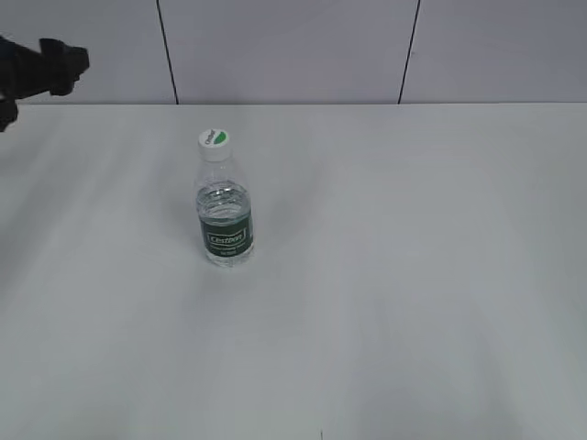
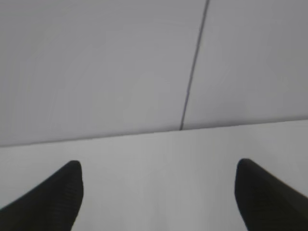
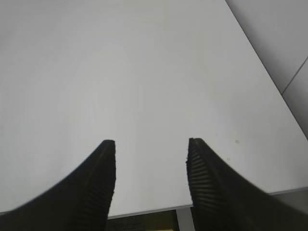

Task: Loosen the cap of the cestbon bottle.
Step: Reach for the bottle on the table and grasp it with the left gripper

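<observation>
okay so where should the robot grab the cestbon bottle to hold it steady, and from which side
Probably around the labelled body of the cestbon bottle, coming in level from the left, where the left gripper waits open. The bottle stands upright, and a body grip leaves the cap free for the other gripper from above.

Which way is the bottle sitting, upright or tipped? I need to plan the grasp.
Upright: the cestbon bottle stands on its base on the table, cap on top.

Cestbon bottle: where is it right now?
In the exterior view the bottle stands upright left of centre on the table, cap on, with neither gripper near it.
</observation>
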### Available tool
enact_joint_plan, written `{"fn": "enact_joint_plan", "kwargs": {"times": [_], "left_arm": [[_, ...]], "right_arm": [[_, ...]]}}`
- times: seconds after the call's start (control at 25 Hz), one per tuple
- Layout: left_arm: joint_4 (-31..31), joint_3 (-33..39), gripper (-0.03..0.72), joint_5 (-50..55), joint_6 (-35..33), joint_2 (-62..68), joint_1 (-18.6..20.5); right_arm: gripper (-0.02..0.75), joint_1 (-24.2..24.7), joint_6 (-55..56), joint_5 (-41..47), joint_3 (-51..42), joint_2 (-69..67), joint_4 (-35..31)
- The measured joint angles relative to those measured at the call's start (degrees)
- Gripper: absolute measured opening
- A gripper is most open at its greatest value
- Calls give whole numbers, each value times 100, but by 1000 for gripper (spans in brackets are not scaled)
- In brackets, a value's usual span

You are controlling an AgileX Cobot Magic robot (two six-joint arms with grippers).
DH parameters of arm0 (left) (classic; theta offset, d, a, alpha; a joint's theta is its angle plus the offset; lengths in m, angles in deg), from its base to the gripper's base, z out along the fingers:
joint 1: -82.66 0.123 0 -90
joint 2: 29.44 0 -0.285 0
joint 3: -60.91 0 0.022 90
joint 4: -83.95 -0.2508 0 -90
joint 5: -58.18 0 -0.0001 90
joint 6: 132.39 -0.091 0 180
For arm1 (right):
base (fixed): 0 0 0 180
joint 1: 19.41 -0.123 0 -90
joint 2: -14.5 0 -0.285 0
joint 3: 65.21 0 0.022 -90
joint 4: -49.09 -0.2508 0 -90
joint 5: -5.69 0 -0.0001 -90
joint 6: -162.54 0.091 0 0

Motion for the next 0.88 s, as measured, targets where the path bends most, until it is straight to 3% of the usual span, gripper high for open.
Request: {"fn": "enact_joint_plan", "kwargs": {"times": [0.16,0.36,0.52,0.6,0.88], "left_arm": [[-1437,-6,585,-1270,1100,371,298],[-3347,-199,583,-2731,2230,778,1221],[-4860,-465,582,-3515,2697,908,1782],[-5350,-555,582,-3807,2828,908,1868],[-6130,-612,582,-4289,2969,1297,1845]], "right_arm": [[372,0,0,0,0,0,0],[372,0,0,0,0,0,0],[372,0,0,0,0,0,0],[372,0,0,0,0,0,-5],[372,0,0,0,0,0,-5]]}}
